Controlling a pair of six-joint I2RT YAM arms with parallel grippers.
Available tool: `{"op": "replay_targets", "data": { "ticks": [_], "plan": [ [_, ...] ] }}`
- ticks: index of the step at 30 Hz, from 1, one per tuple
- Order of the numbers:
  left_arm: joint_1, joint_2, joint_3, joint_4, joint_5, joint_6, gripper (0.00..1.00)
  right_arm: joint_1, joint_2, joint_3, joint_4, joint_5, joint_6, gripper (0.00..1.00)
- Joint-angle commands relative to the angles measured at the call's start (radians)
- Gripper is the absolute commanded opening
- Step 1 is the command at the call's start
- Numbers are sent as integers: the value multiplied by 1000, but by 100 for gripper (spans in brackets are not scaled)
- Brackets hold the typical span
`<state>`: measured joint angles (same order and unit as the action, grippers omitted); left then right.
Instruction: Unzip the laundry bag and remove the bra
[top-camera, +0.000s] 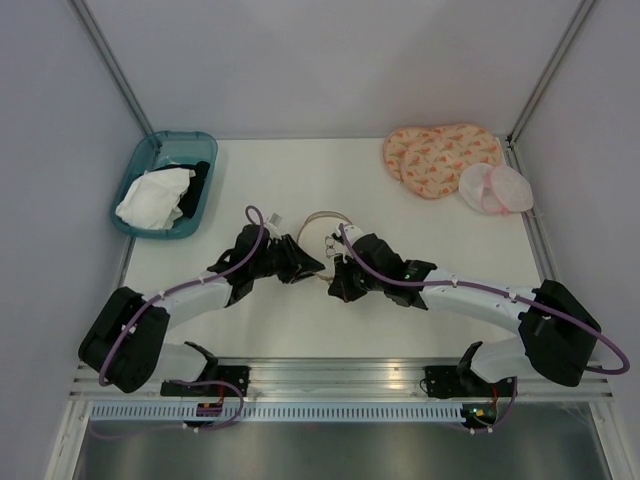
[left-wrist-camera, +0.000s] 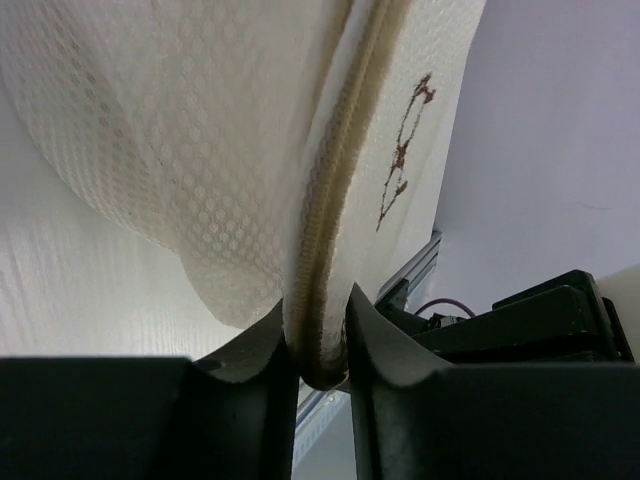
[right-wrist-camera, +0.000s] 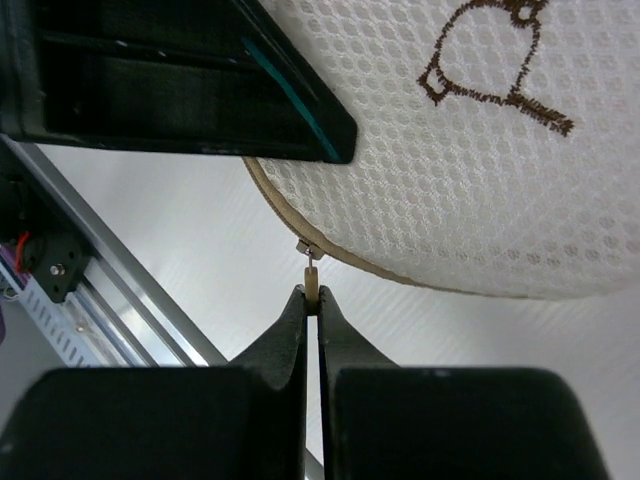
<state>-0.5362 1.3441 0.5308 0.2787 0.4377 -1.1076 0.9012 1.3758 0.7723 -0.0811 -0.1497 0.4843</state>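
The laundry bag (top-camera: 326, 232) is a cream-white mesh pouch with a tan rim, at the table's middle between both grippers. My left gripper (top-camera: 302, 268) is shut on the bag's zippered rim (left-wrist-camera: 320, 330), which shows pinched between its fingers in the left wrist view. My right gripper (top-camera: 335, 282) is shut on the small tan zipper pull (right-wrist-camera: 313, 287), which hangs from the slider on the bag's rim (right-wrist-camera: 330, 258). The bag's mesh face with a dark bra icon (right-wrist-camera: 480, 60) fills the upper right wrist view. The bra is not visible.
A teal bin (top-camera: 135, 215) at the back left holds a white cloth (top-camera: 152, 198) and a black cloth (top-camera: 199, 178). A pink-orange patterned double pad (top-camera: 440, 157) and a pale pink mesh pair (top-camera: 496, 188) lie at the back right. Aluminium rail (top-camera: 330, 375) runs along the near edge.
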Motion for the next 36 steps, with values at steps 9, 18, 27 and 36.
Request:
{"op": "replay_targets", "data": {
  "ticks": [9,18,27,36],
  "plan": [
    [48,-69,130,-138,-36,129,16,8,-24,53,-325,447,-24,0],
    [45,-52,120,-107,15,120,15,8,-53,39,-244,363,-36,0],
    [7,-204,23,-121,-8,61,98,8,-72,47,-148,196,-30,0],
    [-30,-206,-74,-75,-63,22,97,8,-75,36,-16,18,-9,1]
  ]
}}
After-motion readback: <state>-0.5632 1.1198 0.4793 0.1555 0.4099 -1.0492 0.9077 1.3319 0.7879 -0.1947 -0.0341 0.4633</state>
